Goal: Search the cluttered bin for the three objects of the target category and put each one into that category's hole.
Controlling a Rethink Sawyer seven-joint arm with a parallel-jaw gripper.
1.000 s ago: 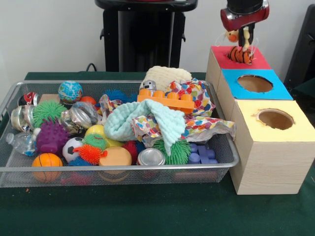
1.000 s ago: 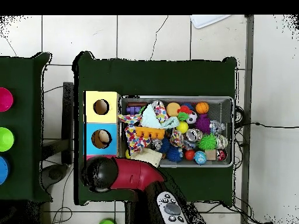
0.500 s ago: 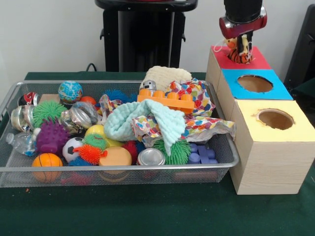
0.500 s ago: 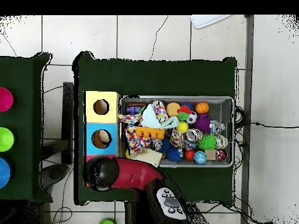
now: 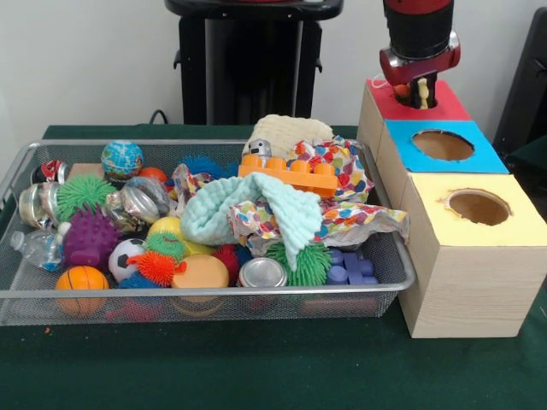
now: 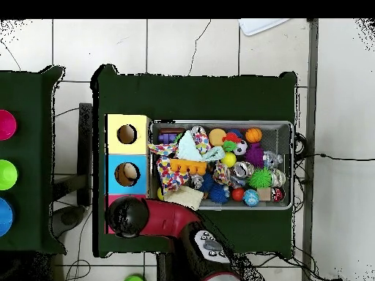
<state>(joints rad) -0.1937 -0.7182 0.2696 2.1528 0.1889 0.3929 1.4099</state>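
My gripper [image 5: 420, 92] hangs at a tilt over the red-surround hole [image 5: 447, 108] on the far wooden box, its tips low in the opening. It is shut on the tiger-striped plush [image 5: 402, 89], of which only small orange and yellow bits show at the hole. In the overhead view the arm's black head [image 6: 128, 216] covers the gripper and the hole. The wire mesh bin [image 5: 214, 293] lies left of the boxes, full of toys. A pale yellow soft thing [image 5: 286, 132] lies at its far side, the lower edge in the overhead view [image 6: 184, 197]. The tan-orange plush is hidden.
The blue-surround hole [image 5: 442, 145] and the yellow-surround hole [image 5: 479, 207] are nearer the camera in the same row of boxes. The bin holds spiky balls, sports balls, an orange brick [image 5: 286, 175], a mint cloth [image 5: 248, 209] and a spotted cloth. The black pedestal [image 5: 252, 60] stands behind.
The gripper has come down over the red hole with the striped plush. The plush hung in full sight above the box before and has now sunk almost out of sight.
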